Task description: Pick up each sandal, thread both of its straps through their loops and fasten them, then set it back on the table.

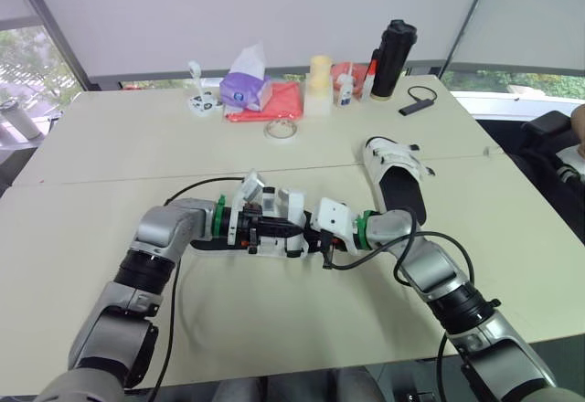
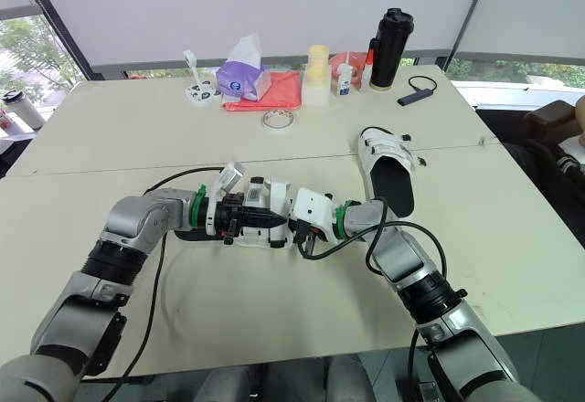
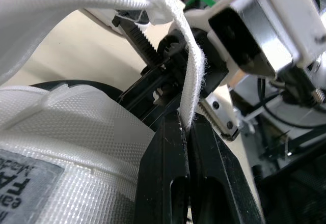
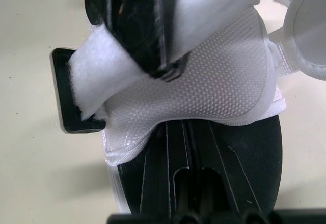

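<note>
Left gripper pinched shut on a white strap, right gripper closed with tips under the mesh upper, both at the near sandal mid-frame, second sandal right of centre on the table

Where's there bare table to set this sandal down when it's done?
Bare: the wide stretch behind the seam, left of the tape roll; also the front right corner, nearer than the second sandal. Crowded: the back edge from the tissue box to the black flask.
</note>
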`<action>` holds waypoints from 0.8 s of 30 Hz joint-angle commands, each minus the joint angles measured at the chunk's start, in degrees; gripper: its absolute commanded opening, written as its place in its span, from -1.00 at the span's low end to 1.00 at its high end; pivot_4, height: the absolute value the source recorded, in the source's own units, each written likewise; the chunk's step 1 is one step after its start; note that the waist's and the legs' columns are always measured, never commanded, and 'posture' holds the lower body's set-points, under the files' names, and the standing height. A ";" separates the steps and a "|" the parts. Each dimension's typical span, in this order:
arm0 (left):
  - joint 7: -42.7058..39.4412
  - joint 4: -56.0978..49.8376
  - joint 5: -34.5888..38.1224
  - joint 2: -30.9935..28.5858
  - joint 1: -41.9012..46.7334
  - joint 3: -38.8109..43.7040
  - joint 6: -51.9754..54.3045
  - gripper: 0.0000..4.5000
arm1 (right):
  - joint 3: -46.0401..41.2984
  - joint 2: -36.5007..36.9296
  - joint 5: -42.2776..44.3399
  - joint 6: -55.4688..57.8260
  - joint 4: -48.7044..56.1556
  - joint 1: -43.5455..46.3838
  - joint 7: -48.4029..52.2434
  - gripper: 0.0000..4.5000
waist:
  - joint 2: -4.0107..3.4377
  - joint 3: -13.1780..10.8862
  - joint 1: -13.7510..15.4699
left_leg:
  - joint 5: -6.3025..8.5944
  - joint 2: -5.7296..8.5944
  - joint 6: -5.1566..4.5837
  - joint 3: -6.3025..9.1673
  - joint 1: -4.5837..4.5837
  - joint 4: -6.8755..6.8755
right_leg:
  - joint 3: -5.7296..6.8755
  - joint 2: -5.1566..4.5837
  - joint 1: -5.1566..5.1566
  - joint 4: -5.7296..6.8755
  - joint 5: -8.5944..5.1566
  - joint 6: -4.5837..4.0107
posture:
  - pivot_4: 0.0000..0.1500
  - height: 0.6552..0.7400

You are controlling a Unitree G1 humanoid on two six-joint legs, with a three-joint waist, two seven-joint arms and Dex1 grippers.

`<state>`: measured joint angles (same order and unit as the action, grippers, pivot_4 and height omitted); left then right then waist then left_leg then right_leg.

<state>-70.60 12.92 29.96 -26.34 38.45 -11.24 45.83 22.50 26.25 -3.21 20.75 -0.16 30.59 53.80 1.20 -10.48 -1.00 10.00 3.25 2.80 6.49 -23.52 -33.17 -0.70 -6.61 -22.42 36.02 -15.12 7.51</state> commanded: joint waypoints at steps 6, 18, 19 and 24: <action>-3.36 -1.37 -6.65 -2.19 -3.42 -4.44 -10.59 -0.98 | 2.31 0.87 -1.84 1.26 -2.22 -1.59 0.46 -1.00 | -0.01 0.01 0.00 | 0.00 0.00 0.00 -0.01 0.00 0.00 | 0.00 -0.01 0.00 0.00 0.00 -0.01 | 1.00 1.00; -4.92 -5.07 -8.44 -4.41 -4.69 -3.35 -17.53 0.27 | 2.35 0.87 -1.86 1.15 -2.29 -1.54 0.47 -1.00 | -0.02 0.02 -0.03 | 0.00 -0.02 0.00 0.00 0.00 0.00 | 0.00 -0.01 0.00 0.00 -0.01 -0.01 | 1.00 1.00; -5.62 -6.28 -8.44 -5.18 -5.11 -3.40 -18.30 0.45 | 2.38 0.88 -1.88 1.11 -2.34 -1.52 0.48 -1.00 | -0.02 0.02 -0.01 | 0.00 -0.02 0.00 0.00 0.00 0.00 | 0.00 -0.01 -0.01 -0.01 -0.01 -0.02 | 1.00 1.00; -5.49 -12.40 -5.93 -7.46 -6.35 -1.09 -17.64 0.45 | 2.42 0.85 -1.87 1.00 -2.52 -1.41 0.52 -1.00 | -0.02 0.02 -0.05 | 0.00 -0.05 0.00 0.02 0.00 0.01 | -0.01 -0.02 -0.02 -0.01 -0.01 -0.03 | 1.00 1.00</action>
<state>-76.32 2.90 23.16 -33.39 32.20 -13.73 27.60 22.69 26.29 -3.30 20.64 -0.24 30.75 53.81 1.17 -10.46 -1.04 10.00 3.19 2.80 6.55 -23.52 -33.16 -0.71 -6.64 -22.43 36.00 -15.13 7.48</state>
